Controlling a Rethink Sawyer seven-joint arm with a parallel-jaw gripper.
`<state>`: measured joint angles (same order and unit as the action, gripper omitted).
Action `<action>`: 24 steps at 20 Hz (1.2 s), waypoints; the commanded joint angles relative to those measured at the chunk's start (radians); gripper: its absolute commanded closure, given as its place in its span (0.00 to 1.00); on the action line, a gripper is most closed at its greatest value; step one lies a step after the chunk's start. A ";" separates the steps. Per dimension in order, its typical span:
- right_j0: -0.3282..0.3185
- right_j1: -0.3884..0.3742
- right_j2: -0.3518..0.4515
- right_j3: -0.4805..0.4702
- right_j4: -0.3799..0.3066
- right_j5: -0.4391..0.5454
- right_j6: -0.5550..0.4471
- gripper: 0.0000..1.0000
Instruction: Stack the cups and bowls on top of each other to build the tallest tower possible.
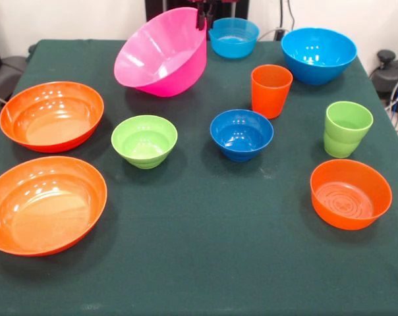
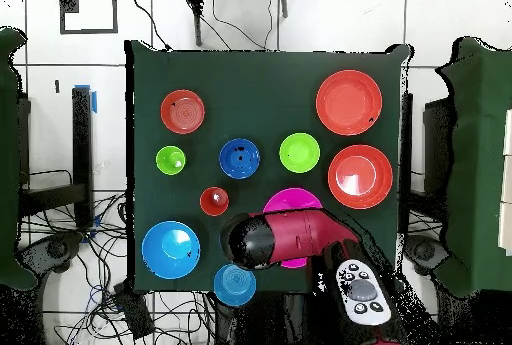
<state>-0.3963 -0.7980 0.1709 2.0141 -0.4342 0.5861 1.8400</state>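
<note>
Bowls and cups all stand empty and apart on the green table (image 1: pixel 205 263): two wide orange bowls (image 1: pixel 51 116) at the left, lime green bowl (image 1: pixel 144 140) and dark blue bowl (image 1: pixel 242 134) mid-table, smaller orange bowl (image 1: pixel 350 193) near right, orange cup (image 1: pixel 271 90), lime green cup (image 1: pixel 347 128), and two sky blue bowls (image 1: pixel 318 54) far right. Pink bowl (image 1: pixel 162 54) sits tilted at the far side, its raised right rim at the gripper (image 1: pixel 201 18). Fingers appear clamped on that rim, though the overhead view hides them under the arm (image 2: pixel 290 238).

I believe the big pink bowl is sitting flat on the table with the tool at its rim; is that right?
Not quite: the front view shows the big pink bowl tilted, one side raised, not sitting flat. The tool is indeed at its rim.
</note>
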 commanded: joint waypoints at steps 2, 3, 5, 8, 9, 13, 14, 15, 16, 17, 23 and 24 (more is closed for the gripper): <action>-0.011 0.066 0.049 -0.001 -0.035 -0.048 0.008 1.00; -0.011 0.066 0.049 -0.001 -0.033 -0.048 0.011 1.00; -0.012 0.067 0.048 -0.001 -0.030 -0.049 0.015 1.00; -0.009 0.072 0.045 -0.005 -0.027 -0.052 0.025 1.00; -0.007 0.075 0.044 -0.008 -0.029 -0.052 0.026 1.00; -0.006 0.082 0.048 -0.018 -0.011 -0.020 0.026 1.00; -0.008 0.083 0.049 -0.019 -0.010 -0.016 0.022 1.00; -0.010 0.083 0.051 -0.021 -0.010 -0.012 0.018 1.00; -0.011 0.084 0.053 -0.022 -0.010 -0.008 0.014 0.00; -0.012 0.084 0.054 -0.023 -0.011 -0.007 0.011 0.00; -0.025 0.084 0.061 -0.017 -0.005 -0.011 0.005 0.00; -0.027 0.084 0.062 -0.016 -0.006 -0.013 0.004 0.00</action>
<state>-0.4054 -0.7810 0.1724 2.0141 -0.4340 0.5861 1.8400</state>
